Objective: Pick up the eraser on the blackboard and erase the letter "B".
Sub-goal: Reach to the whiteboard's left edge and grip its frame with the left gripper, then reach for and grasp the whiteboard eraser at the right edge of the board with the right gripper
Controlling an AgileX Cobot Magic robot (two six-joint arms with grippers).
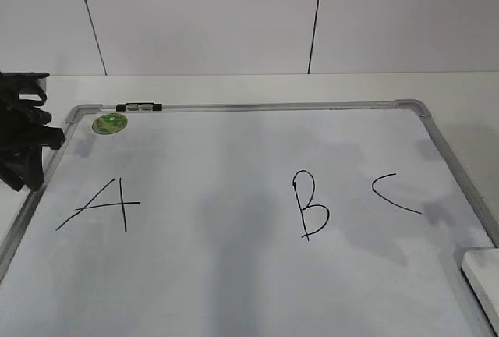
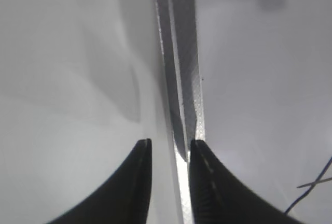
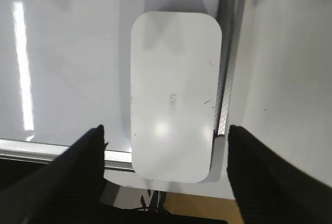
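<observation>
While the board lies flat, both arms sit at its edges:

Blackboard (image 1: 234, 274): white dry-erase surface in a silver frame, flat on the white table (image 1: 234, 87); it fills most of the exterior view. A black clip (image 1: 139, 107) sits on the far rail, with a round green sticker (image 1: 110, 124) just inside the far-left corner.

Left arm: black, at the board's left edge in the exterior view, over the far-left part of the frame. Left gripper (image 2: 168, 154): fingers a narrow gap apart, pointing along the left frame rail, nothing between them. One tip is over the table, the other over the rail.

Right arm: seen only in the right wrist view. Right gripper (image 3: 165, 133): fingers spread wide, one on either side of the eraser, clear of its sides.

Eraser (image 3: 175, 97): white rounded block lying on the board's near-right corner, long axis parallel to the right frame rail, one long side against that rail, near end overhanging the near rail. Faint grey lettering on top. In the exterior view only a corner shows at lower right.

Letters: "A" (image 1: 101, 206) left, letter "B" (image 1: 309, 204) right of centre, "C" (image 1: 394, 194) further right; the "B" is upright, its long stroke running toward the near edge, well apart from the eraser.
</observation>
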